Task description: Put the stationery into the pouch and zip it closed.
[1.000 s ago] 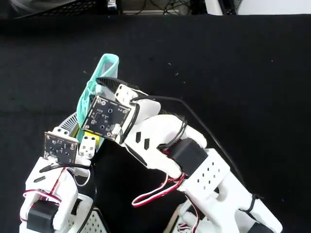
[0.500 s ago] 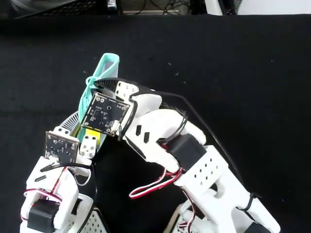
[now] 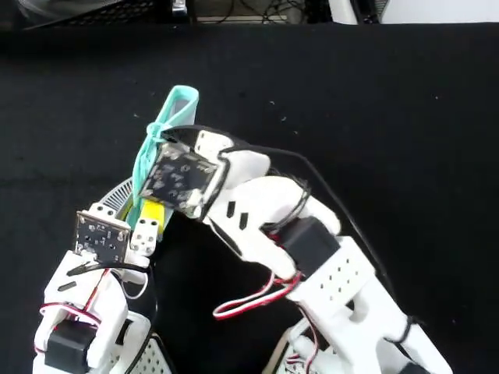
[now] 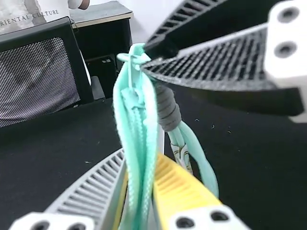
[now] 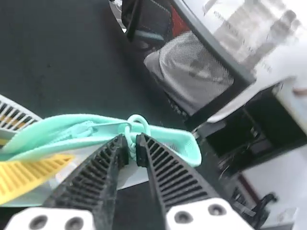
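The teal pouch stands on edge on the black table, its far end pointing away from the arms. My left gripper is shut on the pouch's near end, with a grey finger on one side and a yellow finger on the other. My right gripper is shut on the teal zipper pull at the pouch's top edge. In the left wrist view the right gripper's black fingers pinch that pull above the pouch. The pouch's inside is hidden.
The black tablecloth stretches wide and bare to the right and the back. A mesh chair back and dark furniture stand beyond the table's far edge. Both arms crowd the front left of the table.
My right gripper has slid a little farther along the pouch's top edge with the zipper pull, and its wrist has turned. The pouch's far end swung slightly right. The left arm stayed in place.
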